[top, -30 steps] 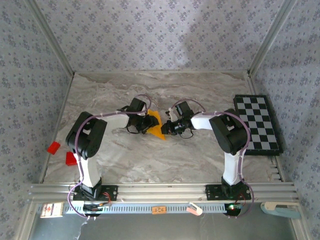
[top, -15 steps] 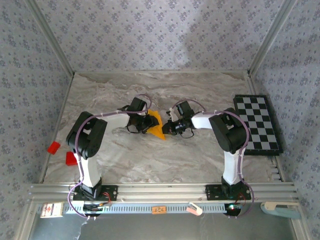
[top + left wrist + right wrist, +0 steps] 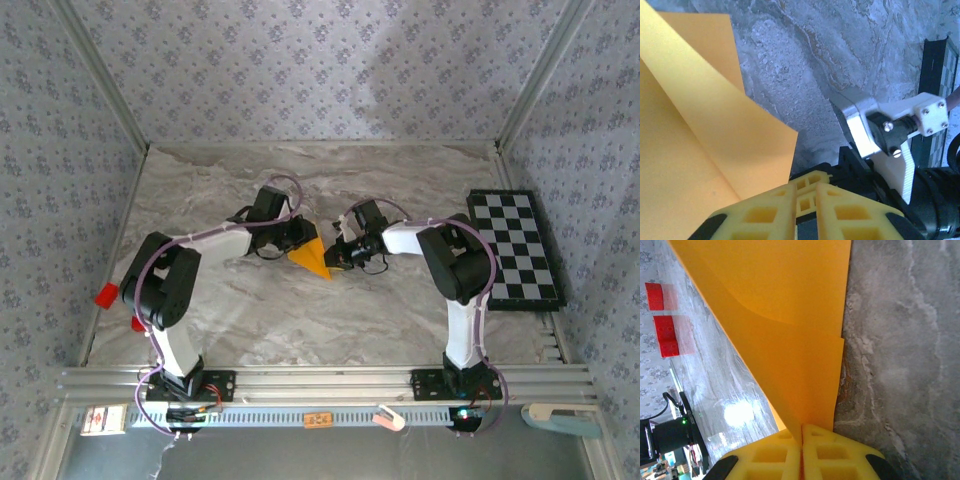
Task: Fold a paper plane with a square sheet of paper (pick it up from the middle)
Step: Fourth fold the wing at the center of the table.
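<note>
Since the earlier frames the left arm has swung: its elbow sits lower and further left, and the left gripper (image 3: 303, 238) has shifted toward the back of the table, leaving more of the paper uncovered. The right arm is as it was.

The orange-yellow sheet (image 3: 311, 256) lies folded at the middle of the marble table (image 3: 300, 320). It is triangular in outline, with its point toward the near edge. It sits between the two grippers, the left at its upper left edge and the right gripper (image 3: 335, 258) at its right edge.

In the right wrist view the sheet (image 3: 790, 315) shows overlapping layers that narrow down into the seam of the right gripper (image 3: 801, 440). The yellow fingers (image 3: 835, 455) are pressed together and clamp the paper.

In the left wrist view the left gripper (image 3: 812, 192) has its fingers (image 3: 765, 212) slightly apart at the tips. The sheet (image 3: 690, 150) shows a fold line and runs down behind the left-hand finger. No paper is visible in the gap, so a grip on it cannot be confirmed. The white and grey fittings of the right arm (image 3: 880, 125) stand close by on the right.

Two red blocks (image 3: 662, 315) lie well apart from the paper by the left wall, and one red block (image 3: 106, 295) is plain from above. The checkerboard (image 3: 515, 245) lies against the right wall.
</note>
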You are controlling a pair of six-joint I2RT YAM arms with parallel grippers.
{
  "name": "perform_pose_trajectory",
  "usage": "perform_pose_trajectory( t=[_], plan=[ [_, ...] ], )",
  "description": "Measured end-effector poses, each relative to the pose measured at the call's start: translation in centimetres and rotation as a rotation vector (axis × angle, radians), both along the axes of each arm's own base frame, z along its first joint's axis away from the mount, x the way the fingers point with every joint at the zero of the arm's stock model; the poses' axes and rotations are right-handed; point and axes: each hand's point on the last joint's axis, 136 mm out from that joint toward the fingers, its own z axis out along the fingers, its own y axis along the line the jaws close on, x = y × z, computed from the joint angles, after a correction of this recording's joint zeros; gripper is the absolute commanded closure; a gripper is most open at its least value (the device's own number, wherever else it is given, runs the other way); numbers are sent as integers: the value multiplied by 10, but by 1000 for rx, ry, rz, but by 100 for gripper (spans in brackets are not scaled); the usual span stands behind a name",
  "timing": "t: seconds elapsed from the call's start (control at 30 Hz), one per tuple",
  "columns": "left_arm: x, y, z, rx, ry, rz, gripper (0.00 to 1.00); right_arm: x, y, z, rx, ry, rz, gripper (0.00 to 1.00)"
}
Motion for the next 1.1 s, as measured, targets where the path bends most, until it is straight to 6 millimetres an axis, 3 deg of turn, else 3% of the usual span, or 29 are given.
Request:
perform_pose_trajectory(
  t=[0.47, 1.1],
  plan=[
    [-3, -10, -23, -55, 44, -30, 87, 0, 0, 0, 17, 21, 4, 90],
    [2, -4, -47, -28, 87, -14, 88, 0, 0, 2, 28, 28, 8, 85]
  ],
)
